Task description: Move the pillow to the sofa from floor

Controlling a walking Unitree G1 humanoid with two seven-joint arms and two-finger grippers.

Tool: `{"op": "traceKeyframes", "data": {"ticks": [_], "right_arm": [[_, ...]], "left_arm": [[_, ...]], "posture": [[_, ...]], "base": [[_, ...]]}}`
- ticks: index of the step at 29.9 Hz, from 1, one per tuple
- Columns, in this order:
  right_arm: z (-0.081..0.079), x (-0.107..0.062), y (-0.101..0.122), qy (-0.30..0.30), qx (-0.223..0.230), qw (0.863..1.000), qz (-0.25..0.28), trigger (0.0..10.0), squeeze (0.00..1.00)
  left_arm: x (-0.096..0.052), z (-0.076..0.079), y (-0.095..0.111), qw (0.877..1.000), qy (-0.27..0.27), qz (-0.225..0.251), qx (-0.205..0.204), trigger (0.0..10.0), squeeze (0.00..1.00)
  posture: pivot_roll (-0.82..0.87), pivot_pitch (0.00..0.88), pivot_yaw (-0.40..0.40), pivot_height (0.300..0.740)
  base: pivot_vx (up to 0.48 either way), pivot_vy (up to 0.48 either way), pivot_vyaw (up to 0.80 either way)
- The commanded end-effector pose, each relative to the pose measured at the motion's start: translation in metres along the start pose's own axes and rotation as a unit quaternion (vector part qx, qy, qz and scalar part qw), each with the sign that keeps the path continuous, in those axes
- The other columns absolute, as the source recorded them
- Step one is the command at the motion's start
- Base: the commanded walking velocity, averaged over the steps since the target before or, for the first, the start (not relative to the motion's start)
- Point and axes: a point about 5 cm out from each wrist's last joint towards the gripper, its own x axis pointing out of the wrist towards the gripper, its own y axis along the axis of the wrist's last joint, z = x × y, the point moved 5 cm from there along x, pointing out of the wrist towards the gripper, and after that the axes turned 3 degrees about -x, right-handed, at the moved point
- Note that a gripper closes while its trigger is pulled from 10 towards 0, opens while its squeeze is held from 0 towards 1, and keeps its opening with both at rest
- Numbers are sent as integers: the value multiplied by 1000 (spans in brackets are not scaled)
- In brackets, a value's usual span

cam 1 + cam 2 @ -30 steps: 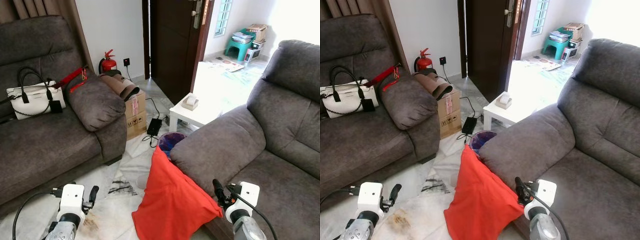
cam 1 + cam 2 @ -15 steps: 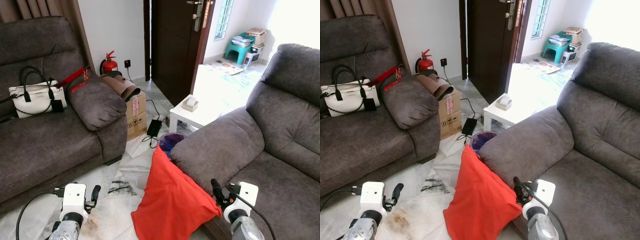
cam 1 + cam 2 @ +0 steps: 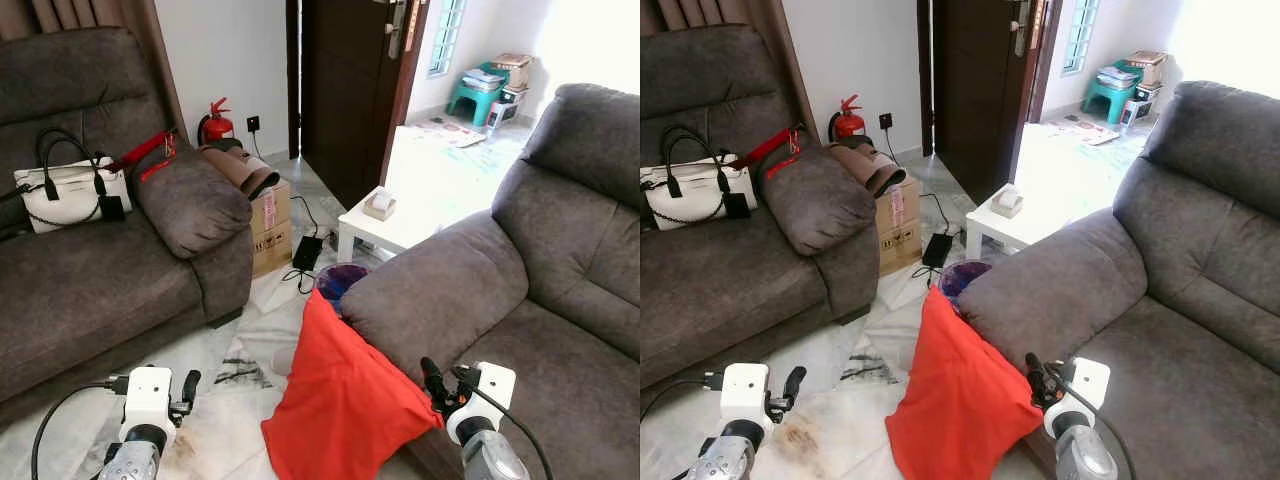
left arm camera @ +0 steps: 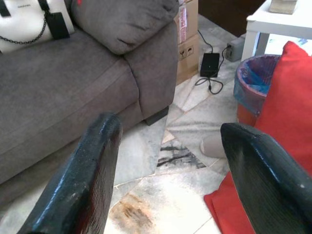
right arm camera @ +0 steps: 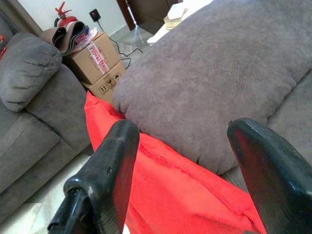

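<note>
A red pillow (image 3: 340,395) stands on the marble floor, leaning against the armrest of the grey sofa (image 3: 560,290) on my right. The right wrist view catches the pillow (image 5: 170,185) under that padded armrest (image 5: 214,87). My right gripper (image 3: 437,384) hovers low beside the pillow's right corner, open, with nothing between its fingers. My left gripper (image 3: 184,390) is low over the floor left of the pillow, open and empty; its wrist view has the pillow (image 4: 287,107) off to one side.
A second grey sofa (image 3: 90,270) on the left holds a white handbag (image 3: 62,192). Between the sofas are a cardboard box (image 3: 270,225), a blue bin (image 3: 340,283), a black power adapter (image 3: 306,252) and a white side table (image 3: 390,225). A fire extinguisher (image 3: 214,124) stands by the wall.
The view has shifted slightly. Both grippers stay low and open, and the pillow has not moved.
</note>
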Motion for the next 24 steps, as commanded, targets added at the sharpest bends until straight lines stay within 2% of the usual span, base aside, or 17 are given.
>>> {"op": "traceKeyframes", "data": {"ticks": [1, 11, 16, 24], "right_arm": [[-4, 2, 3, 4, 6, 1000, 5, 10000, 0], [-3, 1, -3, 3, 0, 1000, -12, 10000, 0], [-9, 3, 2, 11, 13, 1000, 7, 10000, 0], [-19, 6, 2, 30, 11, 1000, 3, 10000, 0]], "left_arm": [[-1, -1, -1, 1000, -1, -3, 2, 10000, 0], [-2, 1, -1, 1000, -4, -3, 2, 10000, 0], [-3, 4, -2, 1000, -8, -6, 1, 10000, 0], [-4, 5, -4, 1000, -10, -8, 2, 10000, 0]], "posture": [[73, 0, -2, 691], [73, 0, -1, 686], [74, 0, 0, 681], [75, 0, 3, 681]], "base": [[0, 0, 0], [0, 0, 0], [0, 0, 0], [0, 0, 0]]}}
